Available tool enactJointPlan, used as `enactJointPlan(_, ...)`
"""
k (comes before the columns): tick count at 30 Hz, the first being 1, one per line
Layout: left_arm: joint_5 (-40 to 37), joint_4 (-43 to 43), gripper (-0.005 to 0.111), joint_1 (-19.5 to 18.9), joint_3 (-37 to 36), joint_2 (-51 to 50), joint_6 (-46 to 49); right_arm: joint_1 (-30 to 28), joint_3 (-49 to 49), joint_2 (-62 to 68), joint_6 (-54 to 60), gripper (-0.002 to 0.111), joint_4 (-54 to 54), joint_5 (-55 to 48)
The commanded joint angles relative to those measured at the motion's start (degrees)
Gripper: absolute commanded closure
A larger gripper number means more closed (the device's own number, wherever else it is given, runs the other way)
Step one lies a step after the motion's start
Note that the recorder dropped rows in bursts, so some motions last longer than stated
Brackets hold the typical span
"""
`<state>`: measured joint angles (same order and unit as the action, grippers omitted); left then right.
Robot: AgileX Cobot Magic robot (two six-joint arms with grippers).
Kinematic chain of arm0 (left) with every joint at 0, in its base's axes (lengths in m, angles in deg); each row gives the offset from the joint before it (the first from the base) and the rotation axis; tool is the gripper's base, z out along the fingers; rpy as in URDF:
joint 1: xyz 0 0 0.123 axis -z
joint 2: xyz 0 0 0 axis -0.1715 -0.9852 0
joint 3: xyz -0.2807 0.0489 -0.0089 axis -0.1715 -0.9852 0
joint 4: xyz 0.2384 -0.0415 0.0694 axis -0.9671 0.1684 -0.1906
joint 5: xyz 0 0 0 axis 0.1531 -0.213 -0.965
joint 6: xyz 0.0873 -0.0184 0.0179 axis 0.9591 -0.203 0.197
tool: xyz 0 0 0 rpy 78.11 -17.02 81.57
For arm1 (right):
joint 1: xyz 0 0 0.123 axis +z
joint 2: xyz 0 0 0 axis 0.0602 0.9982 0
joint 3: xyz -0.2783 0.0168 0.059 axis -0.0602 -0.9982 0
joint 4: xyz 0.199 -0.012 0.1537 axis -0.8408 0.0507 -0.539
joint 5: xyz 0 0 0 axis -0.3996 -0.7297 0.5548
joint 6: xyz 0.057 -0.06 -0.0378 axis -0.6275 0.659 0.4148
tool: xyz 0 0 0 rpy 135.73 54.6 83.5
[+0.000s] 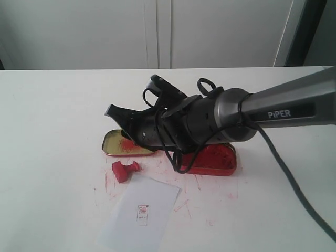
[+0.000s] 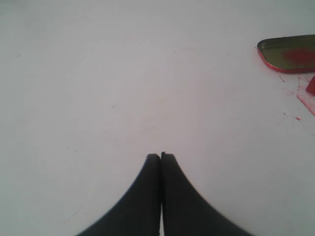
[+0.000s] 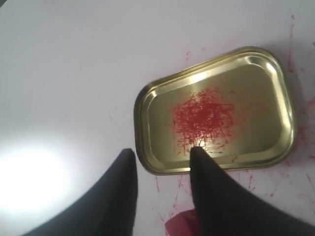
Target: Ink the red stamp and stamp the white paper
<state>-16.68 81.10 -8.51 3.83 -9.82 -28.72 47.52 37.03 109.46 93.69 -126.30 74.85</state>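
On the white table [image 1: 52, 131], the red stamp [image 1: 125, 170] lies at eleven o'clock from the white paper [image 1: 142, 215]. The right gripper [image 3: 162, 152], fingers apart, hangs over the gold lid [image 3: 266, 98]; the left gripper [image 2: 161, 156] is pressed together, empty.

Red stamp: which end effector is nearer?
Right. The right end effector, open, hangs over the gold lid with the red stamp just beside it. The left end effector, shut, sits over the table, the stamp only at its view's edge.
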Motion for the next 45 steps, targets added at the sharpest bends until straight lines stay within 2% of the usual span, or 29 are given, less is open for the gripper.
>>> enactJointPlan(1,0.02,-0.02,0.107,-0.1,-0.25,0.25,-0.14,-0.12,-0.27,-2.53,7.24,0.088,0.23,-2.66)
enactJointPlan(5,0.02,-0.02,0.107,-0.1,-0.25,0.25,-0.14,-0.91,-0.27,-4.51,9.22,0.108,0.32,-8.01)
enactJointPlan(10,0.02,-0.02,0.107,-0.1,-0.25,0.25,-0.14,-4.42,-0.27,-6.03,9.11,0.108,2.09,-19.65)
enactJointPlan(15,0.02,-0.02,0.107,-0.1,-0.25,0.25,-0.14,-8.68,-0.27,-7.18,7.36,0.108,8.23,-30.17)
enactJointPlan(26,0.02,-0.02,0.107,-0.1,-0.25,0.25,-0.14,-15.0,-0.27,-10.37,-17.37,0.108,49.06,-42.5)
enactJointPlan(33,0.02,-0.02,0.107,-0.1,-0.25,0.25,-0.14,-17.14,-0.17,-11.42,-32.22,0.108,69.54,-47.18)
enactJointPlan(45,0.02,-0.02,0.107,-0.1,-0.25,0.25,-0.14,-26.78,-0.27,-15.59,-34.06,0.108,77.47,-56.66)
